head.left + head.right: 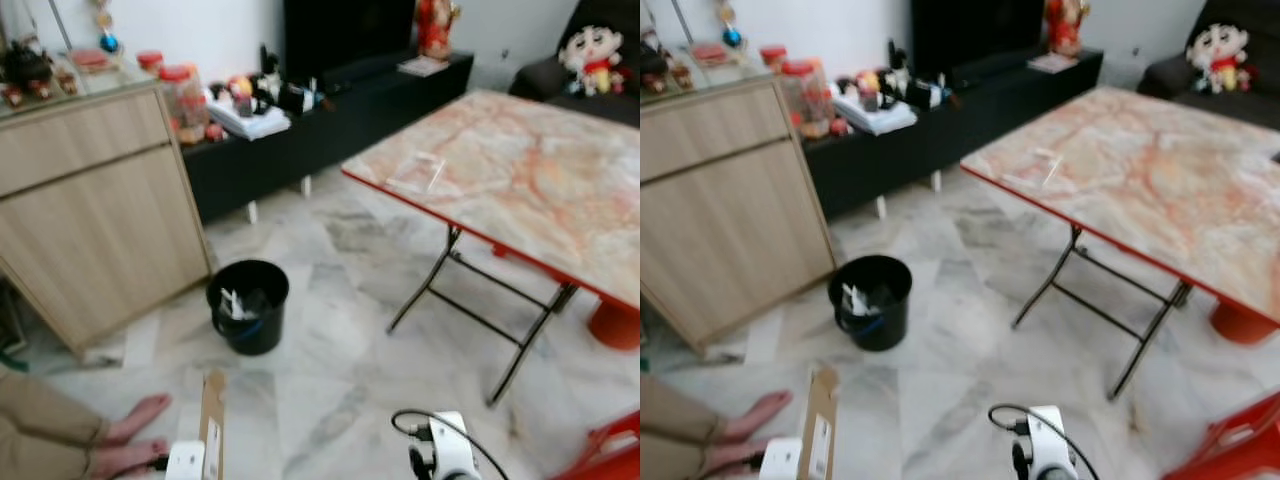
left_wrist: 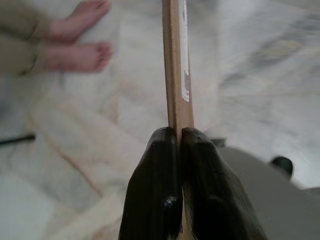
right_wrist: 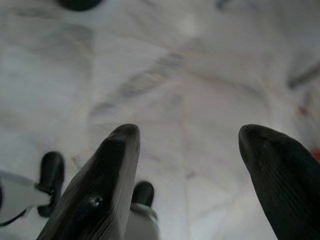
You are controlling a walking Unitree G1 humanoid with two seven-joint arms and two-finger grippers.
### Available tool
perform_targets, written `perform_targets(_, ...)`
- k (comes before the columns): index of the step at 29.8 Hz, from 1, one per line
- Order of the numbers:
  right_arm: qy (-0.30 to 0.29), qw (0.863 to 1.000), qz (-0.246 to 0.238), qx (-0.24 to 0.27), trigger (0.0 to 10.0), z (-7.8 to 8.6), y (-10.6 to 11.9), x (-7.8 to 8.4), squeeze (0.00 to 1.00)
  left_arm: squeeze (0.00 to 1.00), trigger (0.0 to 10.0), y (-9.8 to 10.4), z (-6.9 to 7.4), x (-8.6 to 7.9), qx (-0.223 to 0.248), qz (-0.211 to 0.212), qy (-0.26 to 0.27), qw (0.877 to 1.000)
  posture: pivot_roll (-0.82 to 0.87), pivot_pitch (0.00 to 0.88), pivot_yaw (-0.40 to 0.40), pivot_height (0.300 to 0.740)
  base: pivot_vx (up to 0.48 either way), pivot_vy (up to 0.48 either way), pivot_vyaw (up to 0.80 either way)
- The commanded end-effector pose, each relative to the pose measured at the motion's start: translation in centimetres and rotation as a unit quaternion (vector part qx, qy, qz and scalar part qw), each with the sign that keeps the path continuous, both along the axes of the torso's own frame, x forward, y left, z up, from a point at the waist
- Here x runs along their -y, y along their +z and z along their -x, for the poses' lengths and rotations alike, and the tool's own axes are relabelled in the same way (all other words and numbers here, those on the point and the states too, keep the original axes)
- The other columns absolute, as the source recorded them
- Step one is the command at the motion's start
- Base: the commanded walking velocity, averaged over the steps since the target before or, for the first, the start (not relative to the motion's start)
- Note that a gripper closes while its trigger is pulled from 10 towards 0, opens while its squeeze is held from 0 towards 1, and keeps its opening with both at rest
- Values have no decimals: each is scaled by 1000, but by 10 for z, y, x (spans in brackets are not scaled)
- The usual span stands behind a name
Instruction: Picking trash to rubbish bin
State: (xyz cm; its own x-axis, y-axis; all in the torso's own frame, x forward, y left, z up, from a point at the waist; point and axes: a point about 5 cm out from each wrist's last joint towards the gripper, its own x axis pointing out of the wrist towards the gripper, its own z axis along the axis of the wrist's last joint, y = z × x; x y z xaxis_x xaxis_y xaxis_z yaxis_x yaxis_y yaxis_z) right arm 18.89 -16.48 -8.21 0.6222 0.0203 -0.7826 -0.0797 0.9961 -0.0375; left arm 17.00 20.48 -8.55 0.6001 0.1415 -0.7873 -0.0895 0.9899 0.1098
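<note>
A: Left gripper (image 2: 179, 145) is clamped tight on a flat strip of cardboard (image 1: 212, 420), low left of the frame, fingers pinching it edge-on. The bin (image 1: 248, 305) sits ahead on the marble floor (image 1: 340, 400), centre-left, already holding some scraps.

B: And the right gripper (image 3: 187, 150)?

A: Spread wide, holding nothing, just hanging over the floor.

B: So the carry is on. What makes it clean?

A: I'd say keep that pinch firm, walk in close, bring the strip right over the rim and tip it end-down so the long piece slides in rather than bridging the top.

B: Anything in the way?

A: A person's bare feet (image 1: 135, 435) rest on the floor at lower left, just beside the cardboard, so swing away from them. The wooden cabinet (image 1: 95, 210) stands close to the bin's left. The folding table (image 1: 520, 180) fills the right of the frame, its legs well apart from the bin.
</note>
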Motion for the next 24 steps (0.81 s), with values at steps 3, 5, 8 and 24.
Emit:
perform_targets(3,6,1000,-7,12,10000,-7,3,-7,0,0,10000,-2,6,-6,-10,-7,4,1000,-7,27,-47,740,311,0,577)
perform_targets(5,6,1000,-6,11,10000,-7,3,-6,0,0,10000,-2,7,-6,-11,-7,4,1000,-7,26,-48,740,311,0,0)
perform_targets(8,2,1000,-8,9,10000,-7,3,-6,0,0,10000,-2,7,-6,-10,-6,5,1000,-7,26,-48,740,311,0,0)
perform_targets(24,11,1000,-6,4,10000,-7,3,-7,0,0,10000,-2,6,-6,-9,-5,5,1000,-11,22,-46,740,310,0,0)
